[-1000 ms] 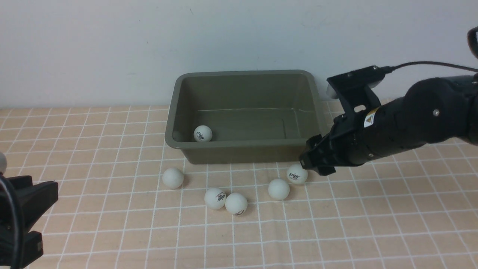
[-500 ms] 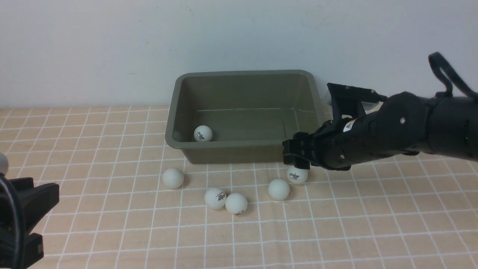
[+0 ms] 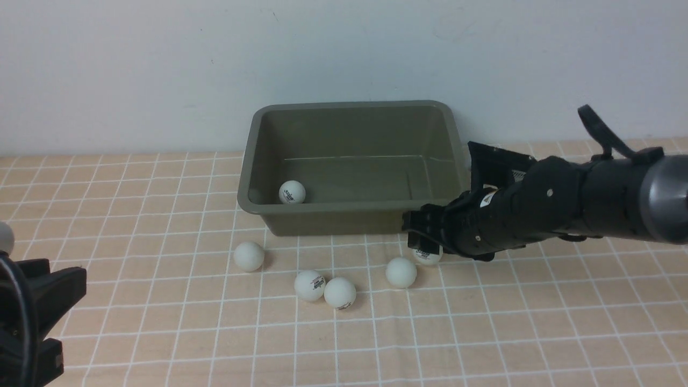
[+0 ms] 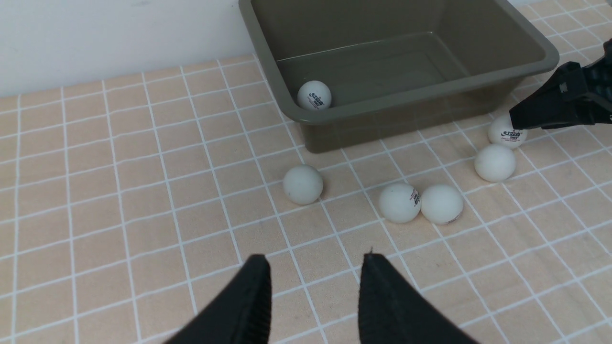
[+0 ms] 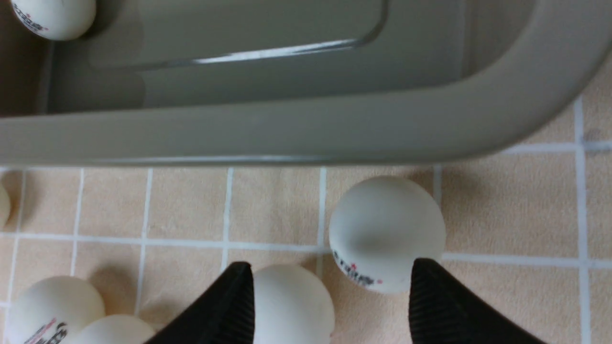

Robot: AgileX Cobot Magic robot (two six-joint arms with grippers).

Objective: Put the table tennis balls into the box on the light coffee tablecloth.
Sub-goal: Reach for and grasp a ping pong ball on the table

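Printed ball (image 5: 386, 234) just ahead of spread right gripper (image 5: 332, 263) (beside box (image 5: 287, 134))

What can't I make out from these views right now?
1. Front view: the right gripper covers most of the ball under it; contact unclear.
2. Right wrist view: the next ball is cut by the bottom edge and a finger.
3. Front view: white round thing cut by the left edge; unidentifiable.

The right hand (image 5: 331, 263) (spread) is just above a printed ball (image 5: 386, 234) beside the box (image 5: 287, 129).
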